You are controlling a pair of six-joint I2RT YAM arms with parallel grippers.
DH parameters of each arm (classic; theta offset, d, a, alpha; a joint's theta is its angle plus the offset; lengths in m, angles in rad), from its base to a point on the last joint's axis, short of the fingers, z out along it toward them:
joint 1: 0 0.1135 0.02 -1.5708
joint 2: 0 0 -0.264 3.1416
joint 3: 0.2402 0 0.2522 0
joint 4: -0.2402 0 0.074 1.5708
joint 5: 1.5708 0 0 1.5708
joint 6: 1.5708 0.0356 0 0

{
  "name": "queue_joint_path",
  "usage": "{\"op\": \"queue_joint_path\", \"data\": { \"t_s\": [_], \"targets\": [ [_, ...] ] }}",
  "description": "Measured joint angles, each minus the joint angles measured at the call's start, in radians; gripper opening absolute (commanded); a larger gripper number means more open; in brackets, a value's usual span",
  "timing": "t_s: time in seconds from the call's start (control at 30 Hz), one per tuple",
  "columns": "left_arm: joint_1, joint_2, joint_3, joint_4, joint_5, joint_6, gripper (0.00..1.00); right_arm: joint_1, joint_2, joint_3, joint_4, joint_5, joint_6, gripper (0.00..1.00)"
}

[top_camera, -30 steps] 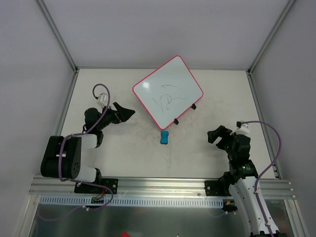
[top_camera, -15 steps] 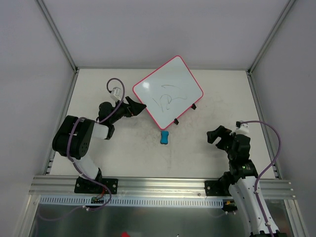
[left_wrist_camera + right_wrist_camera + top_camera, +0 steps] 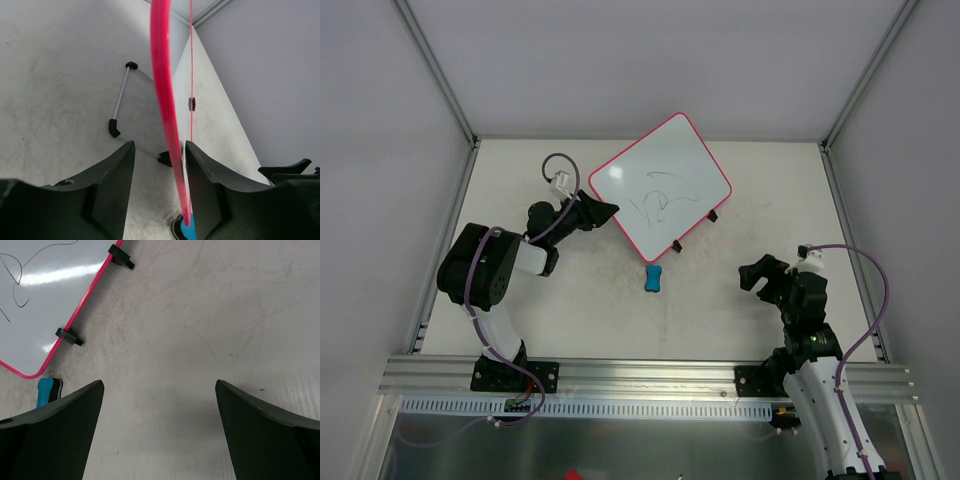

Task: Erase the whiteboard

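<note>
Tabletop point(image 3: 570, 310) is off-white and scuffed with grey marks. Plain grey walls point(image 3: 620, 60) on three sides, aluminium rail point(image 3: 650, 372) along the near edge. Whiteboard point(image 3: 660, 185) lies toward the far middle, turned diamond-wise, with black scribble on it and two black clips point(image 3: 678, 247) on its near-right edge. Blue eraser point(image 3: 653, 278) sits just off its near corner, not touching. My left gripper point(image 3: 603, 212) straddles the board's left corner, jaws parted, pink rim between them and close against one finger. It may be touching; the wrist view is too oblique. Right gripper point(image 3: 760, 272) is well apart over bare table, jaws spread wide.
</note>
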State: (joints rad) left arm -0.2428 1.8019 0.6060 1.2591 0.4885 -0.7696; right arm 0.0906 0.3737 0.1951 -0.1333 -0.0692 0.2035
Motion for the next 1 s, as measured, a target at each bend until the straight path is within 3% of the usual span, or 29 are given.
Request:
{"op": "queue_joint_path", "data": {
  "t_s": [0.13,0.2,0.43,0.73,0.87,1.0],
  "targets": [
    [0.0,0.0,0.025,0.005,0.005,-0.003,0.26,0.0,0.004,0.0,0.008,-0.012,-0.004,0.99],
    [0.0,0.0,0.034,0.01,0.007,-0.003,0.24,0.002,0.005,-0.001,0.02,-0.032,-0.012,0.99],
    [0.0,0.0,0.041,0.01,0.006,0.0,0.39,0.137,0.116,0.002,0.054,-0.027,-0.045,0.99],
    [0.0,-0.007,0.056,-0.006,0.004,0.005,0.4,0.475,0.423,0.168,0.031,0.179,-0.058,0.99],
    [0.0,-0.027,0.06,-0.037,0.003,0.019,0.33,0.591,0.48,0.247,0.015,0.256,-0.047,0.99],
    [0.0,-0.049,0.069,-0.063,0.001,0.039,0.34,0.682,0.615,0.381,-0.018,0.334,-0.021,0.99]
  ]
}}
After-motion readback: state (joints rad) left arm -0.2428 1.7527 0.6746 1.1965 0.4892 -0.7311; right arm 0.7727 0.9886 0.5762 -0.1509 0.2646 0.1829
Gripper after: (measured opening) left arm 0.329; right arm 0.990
